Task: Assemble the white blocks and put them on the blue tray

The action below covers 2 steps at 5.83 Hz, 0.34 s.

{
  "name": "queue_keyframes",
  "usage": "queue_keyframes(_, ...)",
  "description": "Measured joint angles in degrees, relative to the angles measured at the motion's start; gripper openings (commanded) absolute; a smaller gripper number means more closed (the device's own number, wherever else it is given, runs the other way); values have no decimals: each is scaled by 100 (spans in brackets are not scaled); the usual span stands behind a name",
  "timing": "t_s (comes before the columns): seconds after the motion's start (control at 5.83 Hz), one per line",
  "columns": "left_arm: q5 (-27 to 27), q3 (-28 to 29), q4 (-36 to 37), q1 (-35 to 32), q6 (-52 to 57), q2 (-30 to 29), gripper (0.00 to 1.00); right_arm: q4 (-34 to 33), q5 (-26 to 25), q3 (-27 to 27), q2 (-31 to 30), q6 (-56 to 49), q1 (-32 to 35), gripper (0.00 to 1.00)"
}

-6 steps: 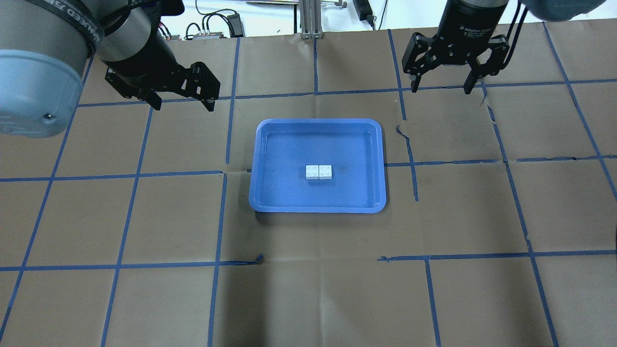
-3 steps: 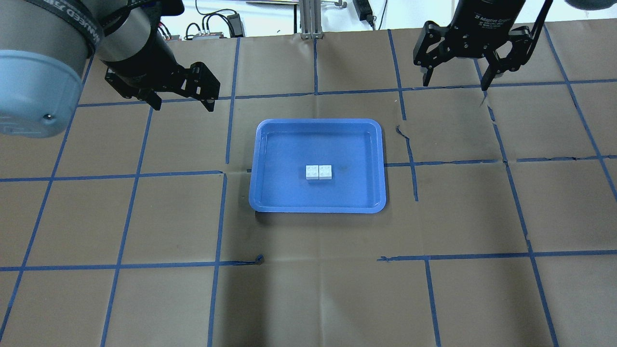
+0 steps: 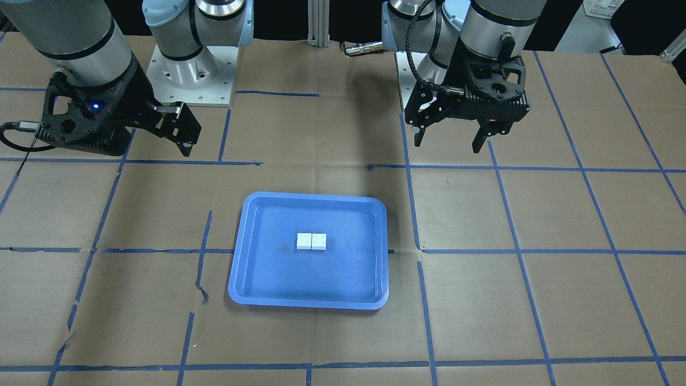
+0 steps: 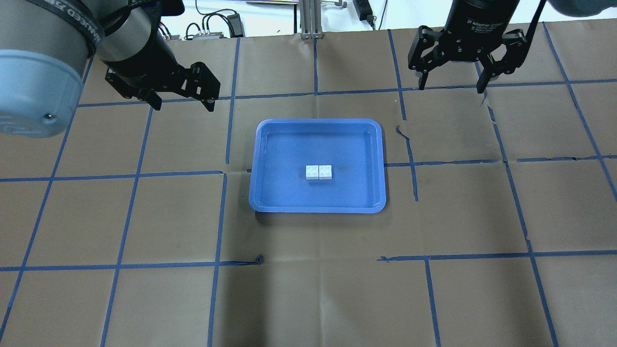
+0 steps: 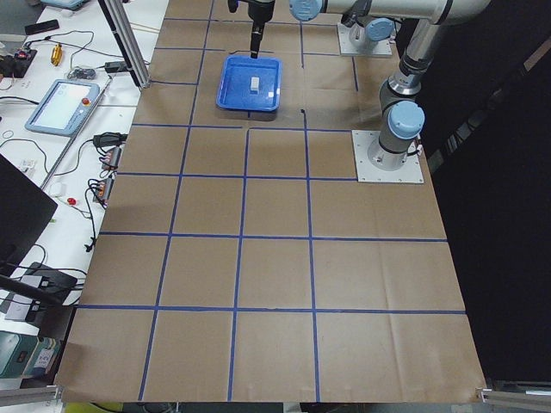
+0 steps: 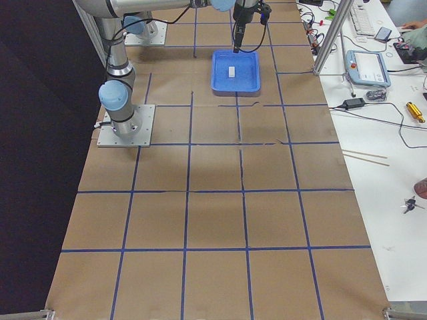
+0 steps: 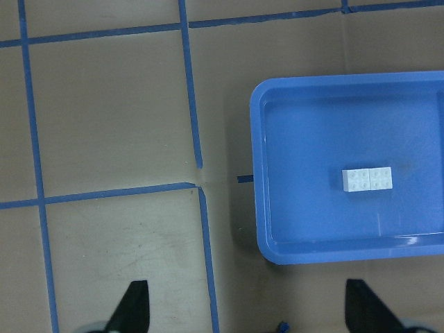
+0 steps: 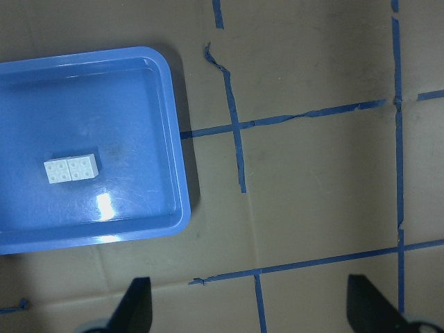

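The two white blocks [image 4: 318, 172] sit side by side, touching, as one piece near the middle of the blue tray [image 4: 255, 164]. They also show in the front view [image 3: 312, 241], the left wrist view [image 7: 367, 179] and the right wrist view [image 8: 70, 168]. My left gripper [image 4: 184, 107] is open and empty, raised to the left of the tray. My right gripper [image 4: 450, 88] is open and empty, raised to the right of the tray. Neither gripper touches the blocks or the tray.
The table is covered in brown paper with a grid of blue tape [image 4: 226, 173]. The tape is torn and curled just right of the tray [image 4: 400, 130]. Cables and gear lie past the far table edge [image 4: 212, 24]. Both robot bases [image 3: 187, 69] stand at the near edge.
My right gripper has shifted a little to the right and farther from the tray, still open. My left gripper, the blocks and the tray have not moved.
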Motion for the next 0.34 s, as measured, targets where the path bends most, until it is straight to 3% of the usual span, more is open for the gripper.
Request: queue_keyframes(0.34, 0, 1, 0, 0, 0, 3, 99, -8, 5, 4, 2, -28, 2, 100)
